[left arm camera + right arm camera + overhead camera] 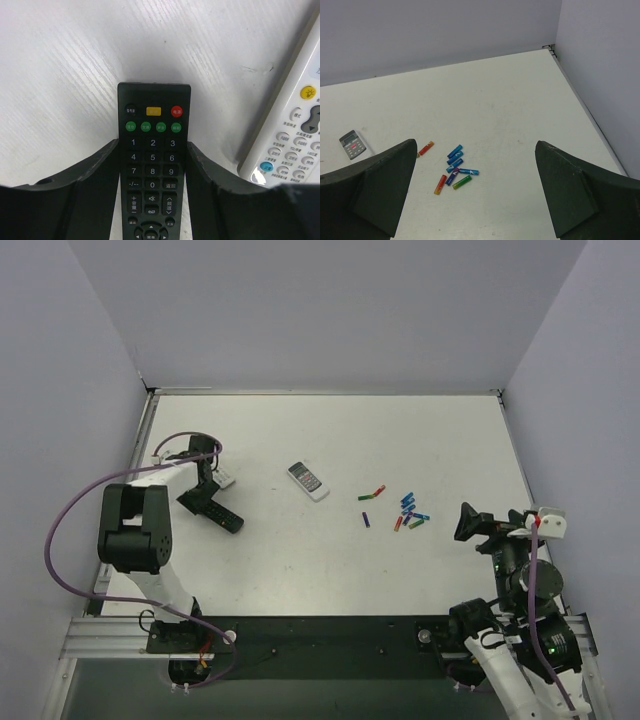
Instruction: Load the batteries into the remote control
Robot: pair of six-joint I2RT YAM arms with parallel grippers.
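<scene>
Nearest me, at the lower right of the top view, my right gripper point(475, 145) hangs above the table with its jaws wide apart and nothing between them. Just beyond it, right of centre, the batteries point(405, 512) lie loose in a small scatter on the table point(330, 560); none has been picked up.

Over at the left of the top view, my left gripper point(152, 147) straddles the remote point(153, 125). Its fingers point(100, 170) sit against both long sides, so I take it as gripped, though it seems to be resting on the table.

The remote lies buttons up, so the battery bay must be underneath and I can't see it.

Farther back are two white remotes, one point(290, 135) beside the left gripper and one point(308, 480) mid-table.

I judge we're at the very start: turning the remote, opening it and loading are all left.
</scene>
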